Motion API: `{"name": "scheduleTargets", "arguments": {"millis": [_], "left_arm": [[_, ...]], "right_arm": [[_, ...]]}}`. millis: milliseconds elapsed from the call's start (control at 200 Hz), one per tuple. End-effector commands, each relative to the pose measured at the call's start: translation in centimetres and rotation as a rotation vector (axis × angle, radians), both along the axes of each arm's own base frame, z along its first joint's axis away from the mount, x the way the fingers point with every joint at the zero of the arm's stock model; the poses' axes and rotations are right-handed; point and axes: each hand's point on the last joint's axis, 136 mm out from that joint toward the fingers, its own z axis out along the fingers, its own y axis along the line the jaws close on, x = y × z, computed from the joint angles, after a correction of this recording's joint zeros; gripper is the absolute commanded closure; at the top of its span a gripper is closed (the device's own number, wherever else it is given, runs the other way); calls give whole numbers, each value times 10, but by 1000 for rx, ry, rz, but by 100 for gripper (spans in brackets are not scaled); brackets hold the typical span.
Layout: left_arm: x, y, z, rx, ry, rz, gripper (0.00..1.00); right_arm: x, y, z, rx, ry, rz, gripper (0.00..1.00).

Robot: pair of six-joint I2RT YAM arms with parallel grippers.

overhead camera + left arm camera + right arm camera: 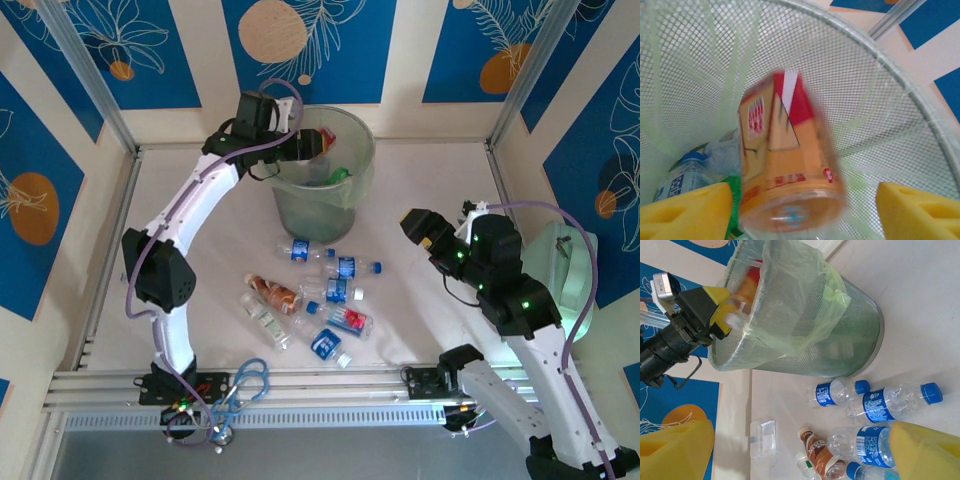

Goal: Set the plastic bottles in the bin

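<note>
The bin (362,150) is a pale-green mesh bucket with a bag liner, at the back of the table. My left gripper (312,146) hangs over its mouth, open, pads (695,210) apart. An orange and red labelled bottle (785,165) shows blurred between them, free of the right pad, inside the bin (880,100). A blue-capped clear bottle (682,175) lies at the bottom. Several plastic bottles (335,292) lie in front of the bin, blue-labelled ones (837,391) and a brown one (817,450). My right gripper (415,228) hovers open to their right, empty (800,450).
A mint-green lidded box (575,280) stands at the right edge behind my right arm. A coiled blue cord lies on the front rail. A small clear plastic case (762,437) lies left of the bottles. Blue patterned walls close the table on three sides.
</note>
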Motion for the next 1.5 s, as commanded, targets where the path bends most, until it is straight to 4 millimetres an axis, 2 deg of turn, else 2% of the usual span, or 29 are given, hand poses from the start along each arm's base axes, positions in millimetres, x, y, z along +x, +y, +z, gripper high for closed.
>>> {"name": "scheduleTargets", "arguments": {"millis": [0,165,335,520,620,710,810,975,1075,1246,1361,1496], "left_arm": [[11,4,13,-2,-41,23,20],[16,8,21,9,-48,56,21],[2,13,63,-42,-116,64,21],[-38,29,114,-126,-201,67,22],[-66,39,125,-164,-219,61,22],[-93,47,126,-207,-214,46,23],[-123,56,117,-245,-195,38,23],[-164,69,85,-287,-139,30,23],[-183,78,56,-275,-88,42,23],[-207,89,5,-246,18,62,24],[-217,92,-9,-252,46,65,24],[-222,93,-14,-241,55,56,24]], "right_arm": [[-4,1,-3,-6,13,21,10],[0,1,-11,-5,35,14,10],[7,6,-28,-10,111,22,12],[10,4,-67,-19,275,-32,15],[11,7,-91,5,354,-54,18],[12,11,-111,23,421,-78,19],[14,16,-133,43,500,-99,21],[20,27,-162,57,599,-128,24],[24,33,-180,96,653,-159,27],[36,34,-206,119,708,-231,32],[44,32,-221,130,729,-277,34],[59,37,-235,171,751,-288,35]]}}
